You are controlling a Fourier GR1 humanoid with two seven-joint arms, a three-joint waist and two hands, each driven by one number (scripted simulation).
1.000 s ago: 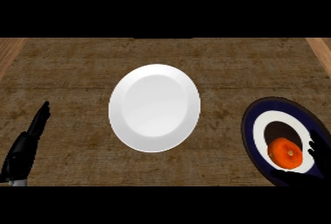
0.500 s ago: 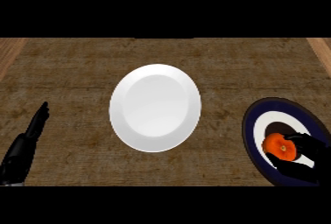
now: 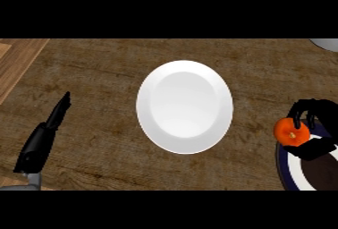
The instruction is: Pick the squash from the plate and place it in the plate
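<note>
Gripping squash (image 3: 289, 131), right hand (image 3: 315, 144) seemingly above plate-rim (image 3: 285, 166).

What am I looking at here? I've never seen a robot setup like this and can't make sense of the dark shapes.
This is the view from a humanoid robot's head, looking steeply down at a wooden counter. The dark shapes are its two hands. The left hand rests open at the left edge. The right hand curls its fingers round an orange squash, at the left edge of a dark-rimmed plate. In the middle lies a white plate with nothing on it.
</note>
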